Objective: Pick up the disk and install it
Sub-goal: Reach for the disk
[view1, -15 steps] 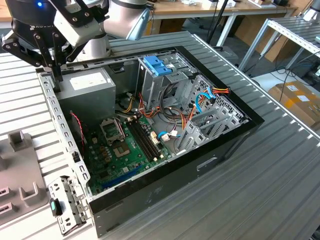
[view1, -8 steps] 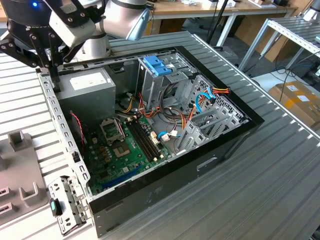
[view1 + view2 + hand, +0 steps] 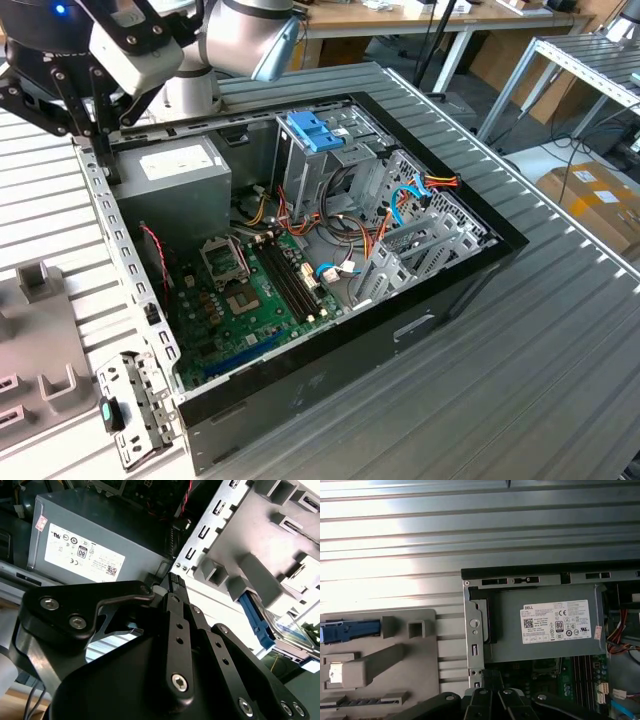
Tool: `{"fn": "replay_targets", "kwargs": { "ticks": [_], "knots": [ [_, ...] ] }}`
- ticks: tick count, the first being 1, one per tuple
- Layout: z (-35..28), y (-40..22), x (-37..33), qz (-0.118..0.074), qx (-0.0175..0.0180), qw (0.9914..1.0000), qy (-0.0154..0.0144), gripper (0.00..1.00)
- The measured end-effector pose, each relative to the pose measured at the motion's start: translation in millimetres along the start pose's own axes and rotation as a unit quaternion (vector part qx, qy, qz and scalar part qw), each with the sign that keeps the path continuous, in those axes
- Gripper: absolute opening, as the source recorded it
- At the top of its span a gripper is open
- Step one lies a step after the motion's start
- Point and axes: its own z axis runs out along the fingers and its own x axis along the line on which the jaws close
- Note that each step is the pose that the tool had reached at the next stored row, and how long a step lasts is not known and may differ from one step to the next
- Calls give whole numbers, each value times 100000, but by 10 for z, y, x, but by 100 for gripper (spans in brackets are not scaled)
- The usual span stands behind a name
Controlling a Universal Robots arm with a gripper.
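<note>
disk [image 3: 295, 630] not yet picked, sat in grey fixture [image 3: 380, 665] beside the pc case [image 3: 400, 335]; hand [image 3: 175, 582] pressed together, empty, above case's rear wall.

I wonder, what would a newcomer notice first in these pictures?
The open computer case on the ribbed table, green motherboard exposed, draws the eye first. The tool hangs at its corner beside the grey power supply, and the disk with a blue rail lies in a grey fixture.
</note>
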Motion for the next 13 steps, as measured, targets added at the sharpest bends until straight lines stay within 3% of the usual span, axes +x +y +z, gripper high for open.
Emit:
{"fn": "replay_targets", "kwargs": {
  "ticks": [13],
  "knots": [
    [-1,-4,50,-1,1,100000,4,11]
  ]
}}
